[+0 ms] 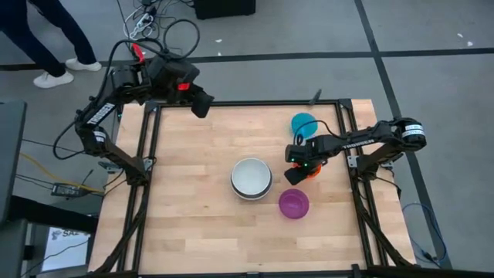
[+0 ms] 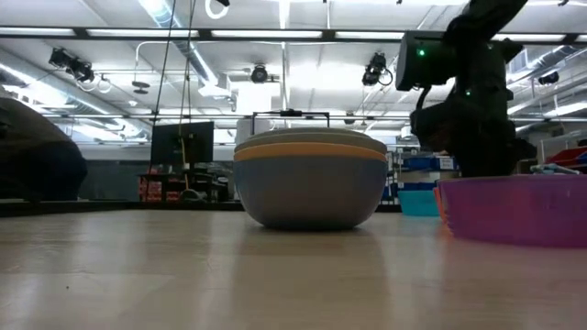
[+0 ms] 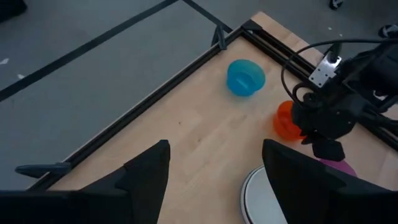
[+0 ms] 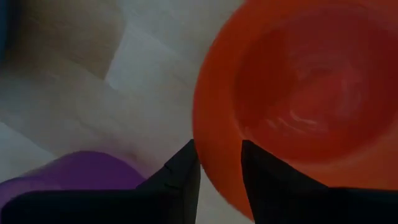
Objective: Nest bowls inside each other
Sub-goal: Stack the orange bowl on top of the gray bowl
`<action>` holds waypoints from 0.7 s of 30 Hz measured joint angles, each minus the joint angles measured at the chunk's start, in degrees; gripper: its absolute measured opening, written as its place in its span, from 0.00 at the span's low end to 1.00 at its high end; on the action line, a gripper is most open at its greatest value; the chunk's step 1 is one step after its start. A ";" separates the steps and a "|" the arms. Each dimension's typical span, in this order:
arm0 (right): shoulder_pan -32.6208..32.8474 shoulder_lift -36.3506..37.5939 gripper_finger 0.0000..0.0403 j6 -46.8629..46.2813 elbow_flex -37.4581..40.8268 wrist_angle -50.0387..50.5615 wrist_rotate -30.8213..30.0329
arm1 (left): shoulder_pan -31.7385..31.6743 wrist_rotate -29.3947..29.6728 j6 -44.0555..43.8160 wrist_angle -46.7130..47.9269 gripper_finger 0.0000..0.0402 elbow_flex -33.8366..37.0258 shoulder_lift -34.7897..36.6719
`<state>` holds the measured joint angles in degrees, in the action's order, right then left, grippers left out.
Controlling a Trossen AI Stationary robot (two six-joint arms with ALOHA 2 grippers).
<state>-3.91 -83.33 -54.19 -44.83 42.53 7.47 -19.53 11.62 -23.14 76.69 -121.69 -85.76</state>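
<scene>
A small red-orange bowl stands upright on the table near the right edge. My right gripper is over it, pointing down and closing. One finger is outside the rim and one inside, with a gap showing. A purple bowl stands just nearer, and a teal bowl stands farther back. In the middle is a stack with grey outside, an orange rim and white inside. My left gripper hangs open high over the far left corner.
Black frame rails run along the table's edges, close behind my right arm. The purple bowl stands right beside the red-orange one. Bare wood lies left of and in front of the stack. A person's legs show on the floor beyond the far left.
</scene>
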 joint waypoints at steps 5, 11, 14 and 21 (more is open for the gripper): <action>-1.26 0.00 0.10 3.02 1.14 -2.74 3.28 | 0.00 0.81 0.24 -0.02 0.66 0.00 -0.22; -1.46 0.20 0.01 8.10 -7.27 3.63 -0.17 | 0.00 2.79 0.26 0.00 0.66 0.00 -0.22; -1.15 0.21 0.00 10.69 -15.61 4.62 -2.26 | 0.00 3.87 0.26 0.09 0.66 0.00 -0.20; 0.18 -1.08 0.00 13.84 -31.88 1.65 -5.44 | 0.00 4.50 0.23 0.05 0.66 0.00 -0.20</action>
<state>-3.73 -84.41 -40.35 -76.72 44.17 2.03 -19.53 16.11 -22.91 76.74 -121.69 -85.95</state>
